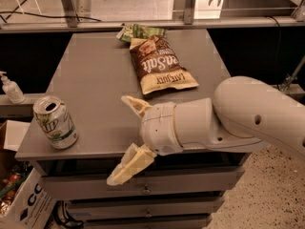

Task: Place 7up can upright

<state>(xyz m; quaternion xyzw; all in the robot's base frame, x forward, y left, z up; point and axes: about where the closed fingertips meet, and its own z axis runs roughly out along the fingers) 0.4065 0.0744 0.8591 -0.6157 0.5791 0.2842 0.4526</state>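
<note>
The 7up can (55, 122) stands upright, leaning slightly, at the front left corner of the grey table (95, 80). Its silver top with the opening faces up and the green logo faces me. My gripper (120, 140) is at the table's front edge, to the right of the can and apart from it. Its two cream fingers are spread wide, one finger (136, 105) over the table top and the other (127, 165) below the front edge. Nothing is between them.
A brown-and-cream chip bag (161, 66) lies flat at the table's middle back. A green packet (139, 32) lies behind it. A small pump bottle (10, 88) stands on a ledge at the left. Drawers (143, 190) are under the table top. A white box (28, 204) sits at lower left.
</note>
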